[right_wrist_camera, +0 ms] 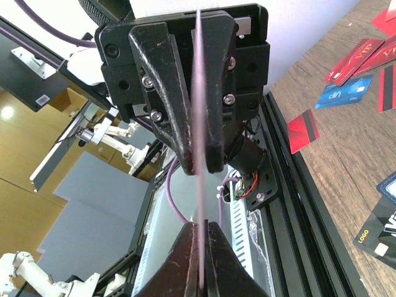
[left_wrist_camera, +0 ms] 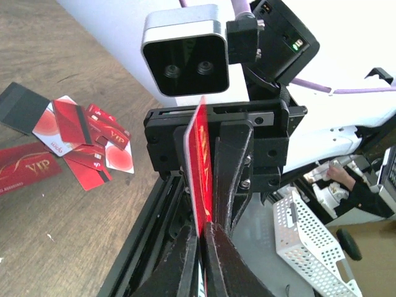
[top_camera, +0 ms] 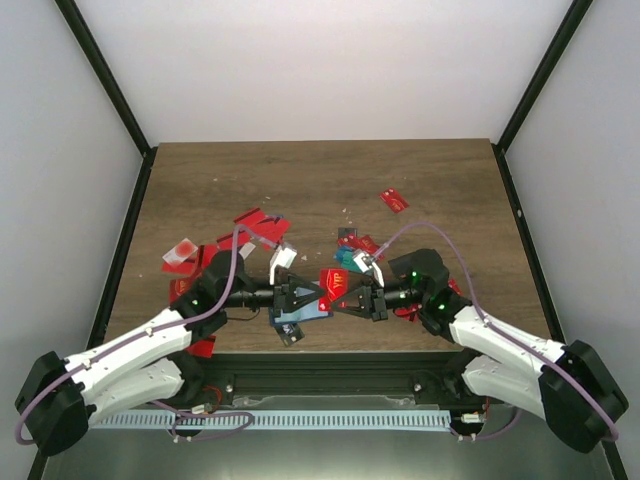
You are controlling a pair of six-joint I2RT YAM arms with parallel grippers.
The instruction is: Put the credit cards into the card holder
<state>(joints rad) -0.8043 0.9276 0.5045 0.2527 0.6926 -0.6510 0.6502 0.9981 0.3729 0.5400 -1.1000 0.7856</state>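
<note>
One red credit card [top_camera: 335, 282] stands on edge in the air between my two grippers, high over the front part of the table. My left gripper [top_camera: 318, 297] is shut on one end of it [left_wrist_camera: 199, 167], and my right gripper [top_camera: 352, 297] is shut on the other end, where the card shows edge-on [right_wrist_camera: 199, 185]. More credit cards lie scattered: a red heap [top_camera: 215, 262] at the left and a few [top_camera: 356, 242] behind the right gripper. A blue flat piece [top_camera: 300, 313] lies under the left gripper. I cannot tell whether it is the card holder.
A single red card [top_camera: 394, 200] lies far right and a clear-and-red one [top_camera: 180, 252] far left. A black card [left_wrist_camera: 21, 105] and red VIP cards [left_wrist_camera: 28, 167] lie beyond. A black rail [right_wrist_camera: 297, 204] runs along the front edge. Dark posts stand at the table's sides.
</note>
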